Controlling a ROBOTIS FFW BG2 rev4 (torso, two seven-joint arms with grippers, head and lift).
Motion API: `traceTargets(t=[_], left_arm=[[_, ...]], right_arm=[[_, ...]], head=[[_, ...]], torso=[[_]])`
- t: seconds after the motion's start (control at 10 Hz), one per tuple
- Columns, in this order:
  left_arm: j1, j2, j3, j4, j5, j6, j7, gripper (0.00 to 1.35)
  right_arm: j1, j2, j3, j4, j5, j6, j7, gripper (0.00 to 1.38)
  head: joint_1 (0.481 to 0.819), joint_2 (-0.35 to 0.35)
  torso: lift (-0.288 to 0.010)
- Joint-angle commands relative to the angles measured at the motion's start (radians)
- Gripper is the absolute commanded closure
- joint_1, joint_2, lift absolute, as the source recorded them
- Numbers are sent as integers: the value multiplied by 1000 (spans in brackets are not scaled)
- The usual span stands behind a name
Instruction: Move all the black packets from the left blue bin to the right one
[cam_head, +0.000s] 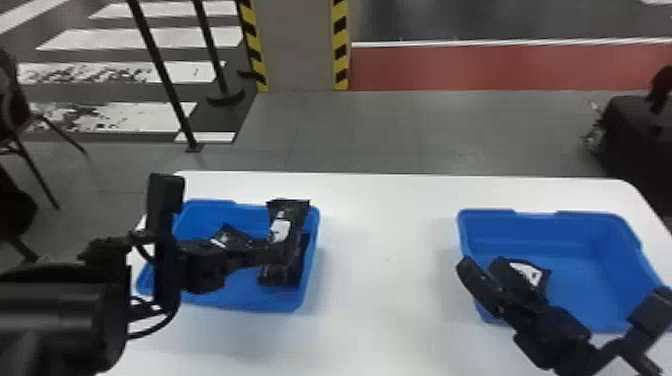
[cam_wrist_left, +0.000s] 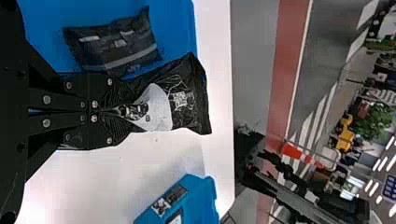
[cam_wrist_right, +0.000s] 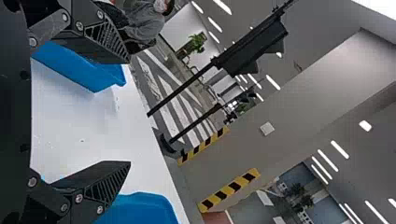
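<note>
Table (cam_head: 387, 225) is the big white slab in front of you, with the left blue bin (cam_head: 250, 302) and right blue bin (cam_head: 595, 227) well apart on it. Your right end effector (cam_wrist_right: 130, 112) is spread wide by the right bin, nothing in it. Your left end effector (cam_wrist_left: 116, 111) is pinched on the held packet (cam_wrist_left: 187, 100) at the left bin's right side, so I'd call this the lift-out step. You've got at least one other packet (cam_wrist_left: 114, 46) left in there, plus what looks like a delivered packet (cam_head: 527, 274) over right. Next you'd want to clear the rim, then bring it to the middle and hand it to your right end effector.
</note>
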Motion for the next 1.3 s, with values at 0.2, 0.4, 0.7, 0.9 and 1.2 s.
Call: traceTargets(t=[0.2,0.4,0.7,0.9,1.2], left_arm=[[-30,-14,-49,13,-30,-153,-74,1200],[-86,-14,-111,86,-46,-207,-121,1200],[-239,-28,-244,275,-47,-280,-163,1200],[-285,-43,-302,302,-34,-285,-169,1200],[-327,-63,-379,329,-7,-280,-178,1200]], right_arm=[[-53,1,50,-8,-4,1,22,269],[-97,1,70,-15,-7,1,27,269],[-193,1,111,12,-10,1,38,266],[-259,1,134,78,-7,1,42,265],[-362,1,134,186,23,-14,42,249]], head=[[695,80],[695,76],[695,31],[695,12],[695,-39]], torso=[[-110],[-110],[-110],[-110],[-110]])
